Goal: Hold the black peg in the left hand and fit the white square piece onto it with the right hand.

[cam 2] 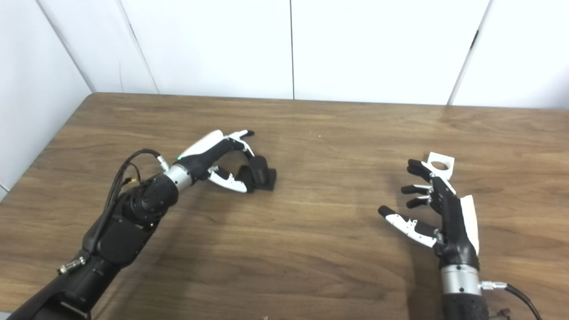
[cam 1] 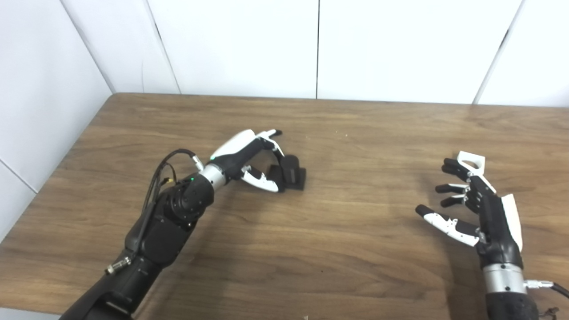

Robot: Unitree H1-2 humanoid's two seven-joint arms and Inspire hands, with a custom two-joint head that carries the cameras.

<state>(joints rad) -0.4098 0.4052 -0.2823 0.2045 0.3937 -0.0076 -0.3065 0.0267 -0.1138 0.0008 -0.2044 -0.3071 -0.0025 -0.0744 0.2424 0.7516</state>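
- The black peg [cam 1: 291, 173] is a dark, blocky piece with a stubby post on a flat base. It lies on the wooden table [cam 1: 311, 231], left of centre, resting on its base.
- The white square piece [cam 2: 440, 163] is a flat white block with a round hole through its middle. It lies on the table's right side, well apart from the peg.

Left arm reaches forward-right, forearm low over tabletop [cam 1: 338, 249]. Left hand [cam 1: 249, 160] tilted palm-down, fingers curled, thumb apart below them. Right arm enters near tabletop's right front edge, forearm near-upright. Right hand [cam 1: 475, 209] open, palm facing left, fingers spread, thumb out.
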